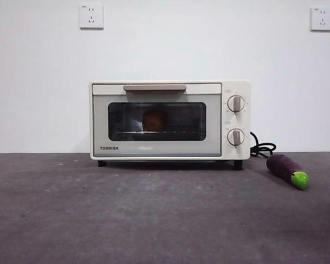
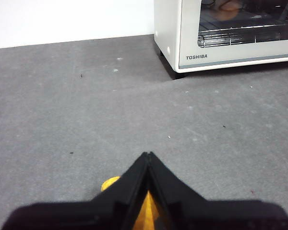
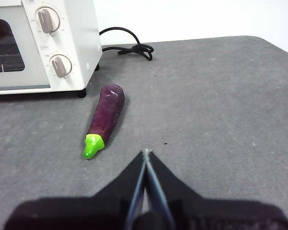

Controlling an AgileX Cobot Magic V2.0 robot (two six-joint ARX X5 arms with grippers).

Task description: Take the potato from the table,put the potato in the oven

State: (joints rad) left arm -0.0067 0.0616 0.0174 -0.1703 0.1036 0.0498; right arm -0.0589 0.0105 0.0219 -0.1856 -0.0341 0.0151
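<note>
The orange-brown potato [image 1: 154, 120] sits inside the cream-white Toshiba oven [image 1: 169, 120], on the wire rack behind the dark glass; the oven door is shut. In the left wrist view the potato [image 2: 226, 5] shows only partly through the window of the oven [image 2: 192, 45]. My left gripper [image 2: 147, 155] is shut with nothing in it, hovering over the table [image 2: 86, 110] near a yellow object, off the oven's front corner. My right gripper [image 3: 146, 152] is shut too, empty, over the table [image 3: 221, 105] near the eggplant. Neither arm shows in the front view.
A purple eggplant with a green tip [image 1: 287, 170] [image 3: 104, 119] lies on the table beside the oven's knob side. The black cord [image 1: 262, 148] [image 3: 129, 45] coils behind it. The table's far edge [image 3: 273, 45] runs well beyond the right gripper.
</note>
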